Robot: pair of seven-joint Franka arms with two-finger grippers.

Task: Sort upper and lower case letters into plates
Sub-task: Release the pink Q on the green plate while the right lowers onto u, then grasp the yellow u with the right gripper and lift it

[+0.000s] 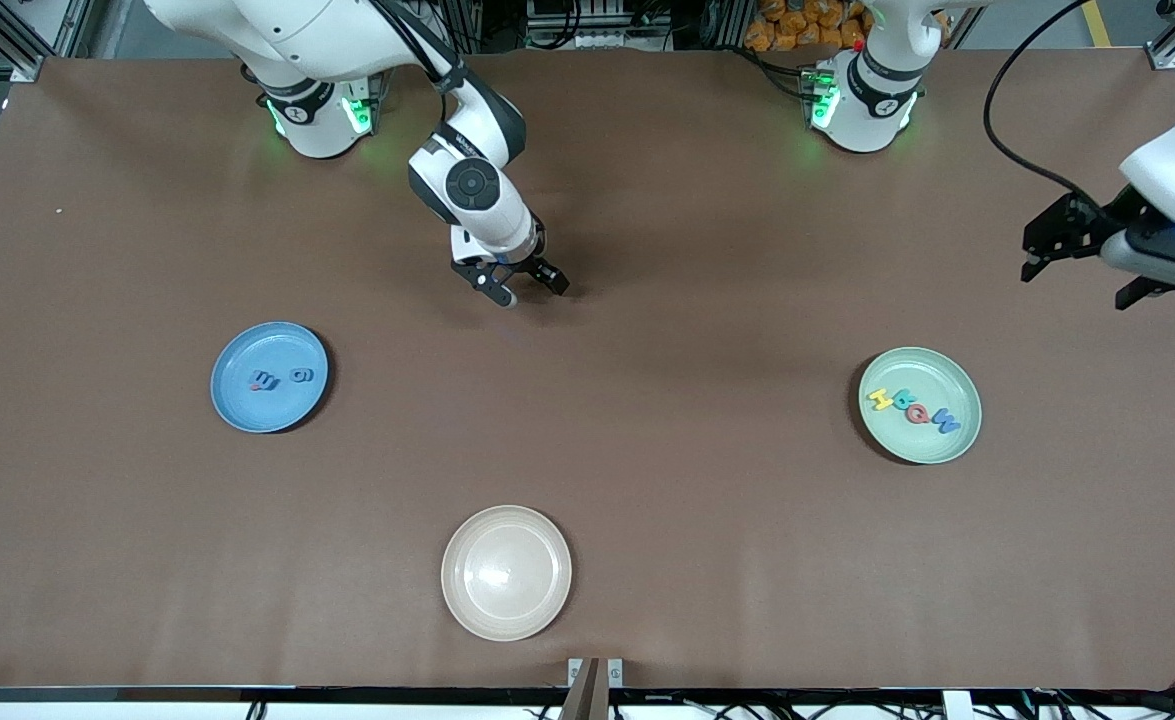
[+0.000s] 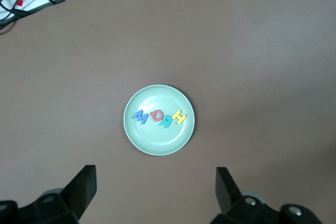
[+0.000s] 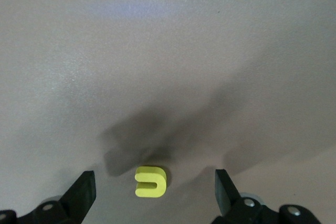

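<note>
While the right gripper [image 1: 524, 283] hangs spread over bare tabletop [image 1: 647, 480] between the arm bases and the plates, the left gripper [image 1: 1087, 270] hovers spread at its own end, above the green plate [image 1: 892, 440]. The blue plate [image 1: 237, 410] holds two letters [image 1: 277, 378]; the beige plate [image 1: 467, 620] sits nearest the camera. Left wrist view — green plate [image 2: 157, 145] with four letters [image 2: 159, 117] in a row. Right wrist view — a yellow letter [image 3: 150, 181] lies on the tabletop between the spread fingers [image 3: 81, 195].
</note>
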